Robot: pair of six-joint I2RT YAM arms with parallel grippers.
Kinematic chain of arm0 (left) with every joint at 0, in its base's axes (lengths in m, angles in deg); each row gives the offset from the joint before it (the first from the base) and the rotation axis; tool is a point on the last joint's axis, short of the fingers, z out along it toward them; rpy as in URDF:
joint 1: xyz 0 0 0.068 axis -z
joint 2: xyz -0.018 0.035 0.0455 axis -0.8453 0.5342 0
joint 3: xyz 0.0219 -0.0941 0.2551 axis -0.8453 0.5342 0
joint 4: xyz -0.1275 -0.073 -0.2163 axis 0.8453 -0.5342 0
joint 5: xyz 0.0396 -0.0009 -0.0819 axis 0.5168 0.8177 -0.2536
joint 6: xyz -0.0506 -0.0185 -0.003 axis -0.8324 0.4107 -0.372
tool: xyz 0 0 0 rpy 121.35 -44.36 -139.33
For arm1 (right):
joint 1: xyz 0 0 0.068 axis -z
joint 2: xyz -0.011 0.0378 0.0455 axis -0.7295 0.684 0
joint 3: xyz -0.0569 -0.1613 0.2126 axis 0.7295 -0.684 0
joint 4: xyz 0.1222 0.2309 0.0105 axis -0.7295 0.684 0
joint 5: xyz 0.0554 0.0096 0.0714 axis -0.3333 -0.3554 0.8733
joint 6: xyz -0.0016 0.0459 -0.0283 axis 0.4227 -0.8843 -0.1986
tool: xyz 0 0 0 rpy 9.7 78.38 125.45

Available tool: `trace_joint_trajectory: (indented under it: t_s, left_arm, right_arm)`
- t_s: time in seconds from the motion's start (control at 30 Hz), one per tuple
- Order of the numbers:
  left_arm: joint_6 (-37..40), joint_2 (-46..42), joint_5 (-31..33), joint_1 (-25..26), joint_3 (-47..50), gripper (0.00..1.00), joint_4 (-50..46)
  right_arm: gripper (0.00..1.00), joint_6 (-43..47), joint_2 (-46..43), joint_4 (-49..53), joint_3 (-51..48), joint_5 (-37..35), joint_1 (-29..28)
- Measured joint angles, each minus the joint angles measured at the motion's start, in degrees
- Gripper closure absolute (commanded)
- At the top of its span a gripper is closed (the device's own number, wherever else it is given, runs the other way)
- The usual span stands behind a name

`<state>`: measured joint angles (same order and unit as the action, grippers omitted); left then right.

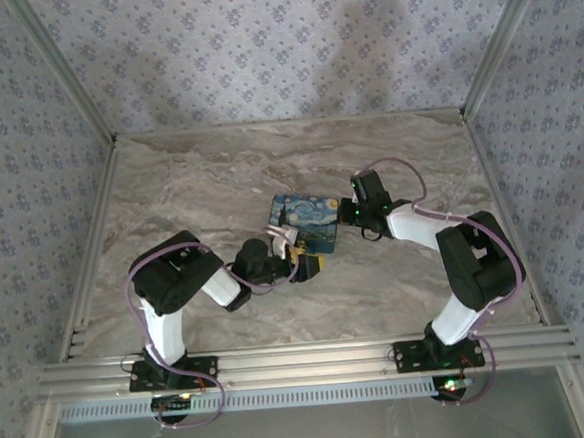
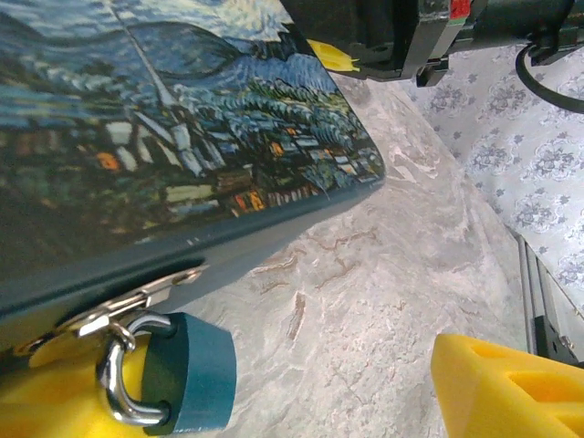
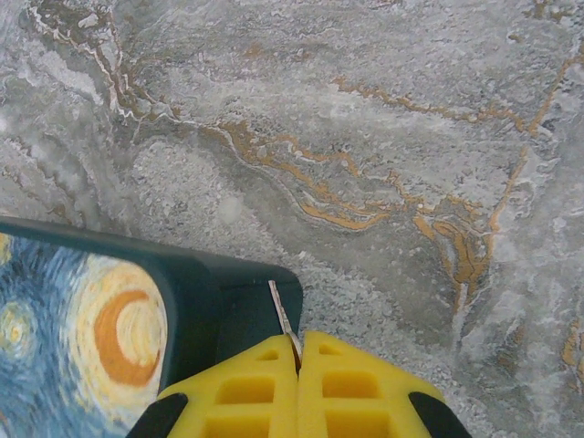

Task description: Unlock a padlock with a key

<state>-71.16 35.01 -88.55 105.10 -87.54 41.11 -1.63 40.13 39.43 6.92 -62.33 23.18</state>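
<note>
The teal padlock hangs by its silver shackle from the metal hasp of the swirl-painted box. My left gripper is open at the box's front edge. The padlock rests against its left finger, and the right finger stands well apart. My right gripper is shut on the key at the box's right end. Only the key's thin metal blade sticks out, and its blue head is hidden between the pads.
The marble table top is bare behind and to the left of the box. Patterned walls close in the back and sides. An aluminium rail runs along the near edge. The right arm's wrist shows beyond the box.
</note>
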Motion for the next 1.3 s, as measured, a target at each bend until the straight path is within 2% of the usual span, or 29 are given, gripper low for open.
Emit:
trace_joint_trajectory:
  t_s: [0.23,0.4,0.83,1.3]
  left_arm:
    - [-2.0,0.7,3.3,0.2,1.9,0.29,4.2]
    - [-2.6,0.6,4.1,-0.9,3.5,0.43,5.1]
    - [-4.2,0.7,2.2,-2.8,3.7,0.63,3.3]
    - [-4.9,1.7,-0.2,-4.9,2.1,0.89,1.0]
  right_arm:
    - [1.0,0.0,0.0,0.0,0.0,0.2,-0.5]
    - [1.0,0.0,0.0,0.0,0.0,0.2,-0.6]
    - [1.0,0.0,0.0,0.0,0.0,0.2,-0.7]
    - [1.0,0.0,0.0,-0.1,0.0,0.2,-0.9]
